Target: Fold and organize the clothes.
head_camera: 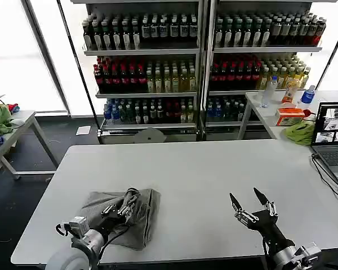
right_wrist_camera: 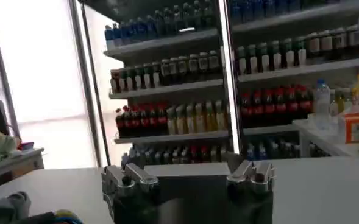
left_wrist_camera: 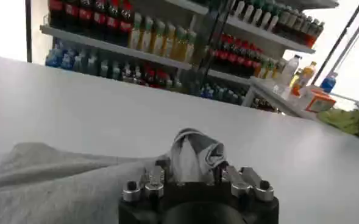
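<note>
1. Head view shows a grey shirt (head_camera: 138, 216) lying on the white table (head_camera: 214, 169), towards the robot's left and close to the near edge. It is bunched into a compact, roughly folded bundle, not spread flat.

2. The left gripper (head_camera: 121, 207) is down on that bundle, and the left wrist view shows its fingers pinched together on a raised tuft of the shirt (left_wrist_camera: 194, 152), the fabric standing up between them while the rest of the cloth (left_wrist_camera: 57, 176) trails away flat on the table.

3. The right gripper (head_camera: 252, 203) hovers above bare table on the robot's right, well apart from the shirt. Its two dark fingers are spread wide and hold nothing; the right wrist view shows the same spread pads (right_wrist_camera: 252, 173) with only the bottle shelves (right_wrist_camera: 185, 85) beyond.

4. As a judgement of progress: the shirt looks partly gathered, but its edges are uneven and the bundle is lumpy, so I would call the fold unfinished. No neat stack of finished clothes can be seen on this table.

5. What seems left is to complete or tidy this fold, release the pinch, and set the shirt in an orderly place. Whether the bundle holds one garment or more I cannot tell.
</note>
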{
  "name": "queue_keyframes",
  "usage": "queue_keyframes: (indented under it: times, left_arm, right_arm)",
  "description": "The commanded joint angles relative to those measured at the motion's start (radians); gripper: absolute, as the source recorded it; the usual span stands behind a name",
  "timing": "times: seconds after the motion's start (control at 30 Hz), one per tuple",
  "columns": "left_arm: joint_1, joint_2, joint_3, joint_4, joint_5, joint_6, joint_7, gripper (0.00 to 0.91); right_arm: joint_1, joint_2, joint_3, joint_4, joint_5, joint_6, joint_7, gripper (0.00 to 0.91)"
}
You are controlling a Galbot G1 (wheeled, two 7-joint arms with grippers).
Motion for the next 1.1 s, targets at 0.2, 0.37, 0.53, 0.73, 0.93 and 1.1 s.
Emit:
queue_keyframes:
  times: [0.2,0.37,0.53,0.73,0.93,1.1]
  left_arm:
    - [0.114,0.025,-0.237,-0.235,-0.169,0.052,0.005,0.907]
    - [0.11,0.025,-0.327,-0.084,0.024,0.022,0.129,0.907]
    - [0.118,0.03,-0.345,0.058,0.059,0.007,0.178,0.907]
    - [0.117,0.002,-0.327,0.155,0.094,-0.017,0.19,0.907]
    - [0.113,-0.002,-0.338,0.202,0.094,-0.043,0.191,0.907]
    - [0.114,0.004,-0.338,0.243,0.094,-0.049,0.192,0.907]
  right_arm:
    - [0.008,-0.005,-0.01,-0.009,-0.008,0.0,0.001,0.907]
    - [0.013,-0.007,-0.024,-0.003,-0.021,0.0,0.0,0.907]
    - [0.016,-0.01,-0.03,0.001,-0.022,0.001,-0.002,0.907]
    - [0.021,-0.013,-0.03,0.005,-0.021,0.001,-0.002,0.907]
    - [0.013,-0.016,-0.025,0.011,-0.017,0.003,-0.002,0.907]
    - [0.014,-0.013,-0.026,0.013,-0.016,0.003,-0.003,0.907]
